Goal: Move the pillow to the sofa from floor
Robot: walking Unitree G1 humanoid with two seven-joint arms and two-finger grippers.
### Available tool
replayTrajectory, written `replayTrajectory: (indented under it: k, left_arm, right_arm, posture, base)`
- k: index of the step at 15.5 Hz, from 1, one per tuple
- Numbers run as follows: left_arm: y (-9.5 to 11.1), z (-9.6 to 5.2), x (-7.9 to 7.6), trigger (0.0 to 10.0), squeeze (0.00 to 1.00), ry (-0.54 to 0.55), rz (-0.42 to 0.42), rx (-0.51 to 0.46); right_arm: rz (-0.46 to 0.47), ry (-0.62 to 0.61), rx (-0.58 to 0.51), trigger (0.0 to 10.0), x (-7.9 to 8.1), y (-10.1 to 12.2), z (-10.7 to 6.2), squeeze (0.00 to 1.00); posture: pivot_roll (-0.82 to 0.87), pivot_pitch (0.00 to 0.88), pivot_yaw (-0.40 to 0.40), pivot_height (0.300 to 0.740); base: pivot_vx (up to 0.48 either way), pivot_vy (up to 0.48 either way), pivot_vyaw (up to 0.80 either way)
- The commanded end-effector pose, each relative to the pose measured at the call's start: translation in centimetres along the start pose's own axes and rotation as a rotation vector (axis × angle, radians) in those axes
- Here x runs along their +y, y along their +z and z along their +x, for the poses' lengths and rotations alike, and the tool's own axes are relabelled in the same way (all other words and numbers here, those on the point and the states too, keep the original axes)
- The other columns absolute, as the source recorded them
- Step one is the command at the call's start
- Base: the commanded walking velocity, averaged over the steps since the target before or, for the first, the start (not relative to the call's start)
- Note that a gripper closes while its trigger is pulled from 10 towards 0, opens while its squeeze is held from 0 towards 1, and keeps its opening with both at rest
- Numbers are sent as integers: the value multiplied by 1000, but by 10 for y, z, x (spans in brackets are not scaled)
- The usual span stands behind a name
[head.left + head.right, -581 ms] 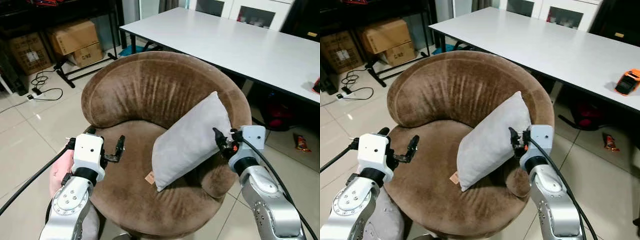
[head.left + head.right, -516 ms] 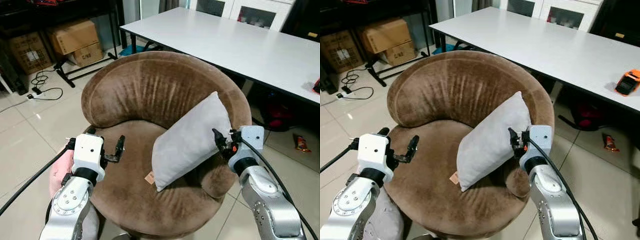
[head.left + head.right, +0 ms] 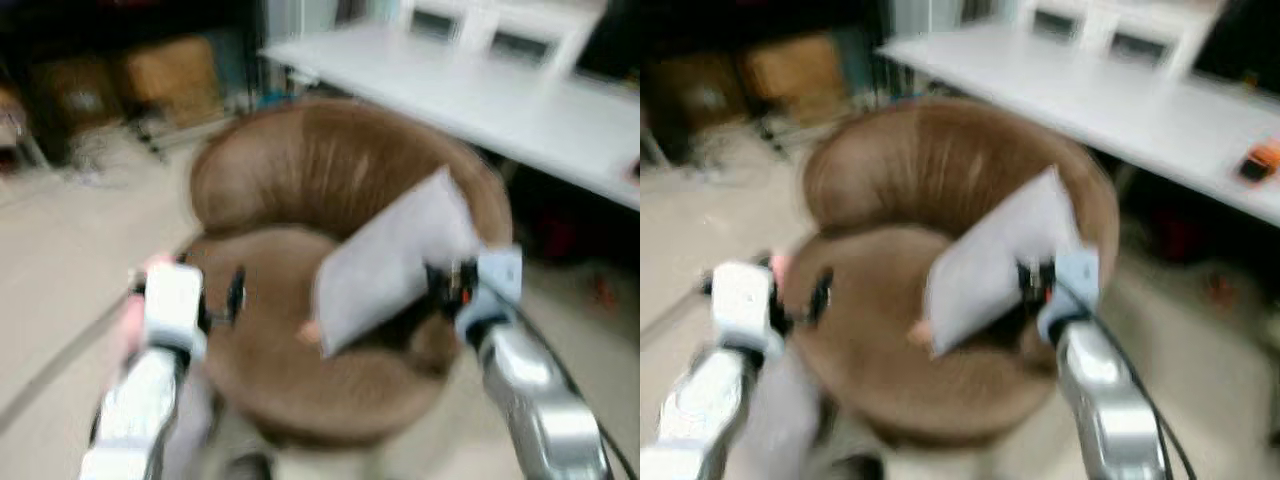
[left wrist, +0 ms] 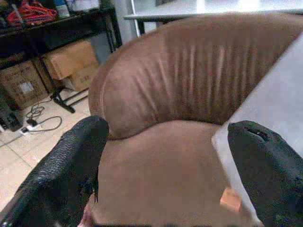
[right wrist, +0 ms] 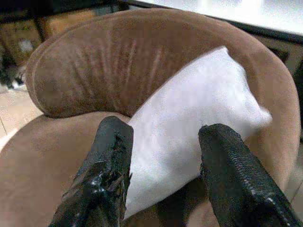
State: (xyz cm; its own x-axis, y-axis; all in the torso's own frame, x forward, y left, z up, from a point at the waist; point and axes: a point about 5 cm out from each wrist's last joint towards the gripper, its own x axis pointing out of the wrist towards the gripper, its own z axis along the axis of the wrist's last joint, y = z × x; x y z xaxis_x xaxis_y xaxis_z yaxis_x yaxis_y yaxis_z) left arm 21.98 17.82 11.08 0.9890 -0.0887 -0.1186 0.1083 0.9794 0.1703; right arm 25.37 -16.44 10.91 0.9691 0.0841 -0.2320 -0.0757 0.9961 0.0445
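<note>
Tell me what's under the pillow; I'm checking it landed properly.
The brown sofa seat; the pillow leans on its backrest. The seat patch beneath it is covered.

The round brown sofa carries a grey pillow propped tilted against its backrest.

You have the pillow on the sofa, leaning against its right rim. The left gripper sits over the seat's left edge, the right gripper beside the pillow. A table stands behind.
</note>
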Motion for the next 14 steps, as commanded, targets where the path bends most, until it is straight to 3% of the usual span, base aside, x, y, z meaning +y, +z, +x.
replayTrajectory:
  k: [1,8,14]
  left_arm:
    - [11,6,1,10000,0,3,20,-47]
    - [10,4,2,10000,0,43,2,-45]
    - [8,4,-1,10000,0,41,-8,-40]
  right_arm:
    - [-2,-19,4,10000,-4,1,-1,0]
    - [-49,5,50,10000,-6,-5,5,0]
    - [-62,40,61,10000,-3,-7,1,0]
  posture:
    - [-105,0,-5,740]
    - [-99,0,-25,740]
    - [-106,0,-29,740]
  base:
    - [-240,0,0]
    - [-69,0,0]
    - [0,324,0]
